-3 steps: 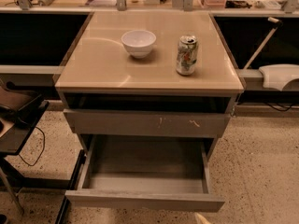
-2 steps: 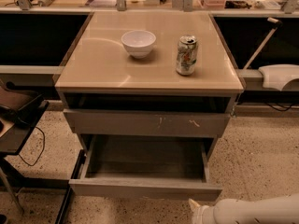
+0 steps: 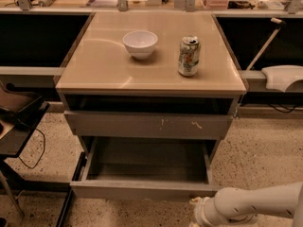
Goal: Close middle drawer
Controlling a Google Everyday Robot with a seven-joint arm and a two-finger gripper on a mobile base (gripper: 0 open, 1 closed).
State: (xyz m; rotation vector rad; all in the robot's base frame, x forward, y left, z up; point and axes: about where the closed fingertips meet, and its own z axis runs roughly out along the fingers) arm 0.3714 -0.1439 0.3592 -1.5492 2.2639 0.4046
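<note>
While middle drawer [image 3: 142, 189] stands open, gripper [image 3: 197, 210] just below its front right corner, grip open

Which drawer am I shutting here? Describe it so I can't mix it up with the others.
Start at the tan-topped cabinet in the middle of the view. Below the scratched grey drawer front, the middle drawer is the one pulled far out, its grey box inside showing. Its front panel is plain and unmarked, and the gripper sits by that panel's right end.

End effector [image 3: 197, 212] (lower right, beside middle drawer [image 3: 142, 189]), cut by bottom edge
</note>
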